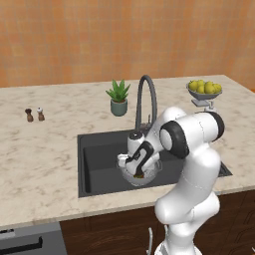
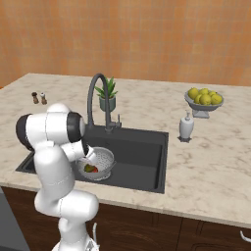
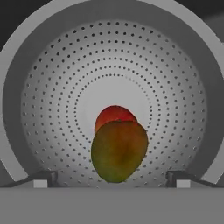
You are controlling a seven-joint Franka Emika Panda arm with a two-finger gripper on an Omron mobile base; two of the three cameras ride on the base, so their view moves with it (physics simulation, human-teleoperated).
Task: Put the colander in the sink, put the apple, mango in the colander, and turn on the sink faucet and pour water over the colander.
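Note:
The silver perforated colander [image 3: 57, 65] sits inside the dark sink [image 1: 99, 164], near its front, also seen as the colander [image 2: 105, 159]. In its bottom lie the red apple [image 3: 114, 114] and, in front of it in the hand view, the green-orange mango [image 3: 118, 151], touching each other. My gripper [image 3: 111, 181] hangs just above the colander [image 1: 152, 174], pointing down into it, open, its fingertips [image 3: 41, 181] spread wide on either side of the fruit and holding nothing. The dark gooseneck faucet [image 1: 144, 94] arches behind the sink; no water shows.
A potted plant [image 1: 118, 98] stands behind the sink. A footed bowl of yellow-green fruit [image 2: 203, 100] and a white soap dispenser [image 2: 186, 126] are on the counter to the right. Two small shakers [image 1: 34, 115] stand at the far left.

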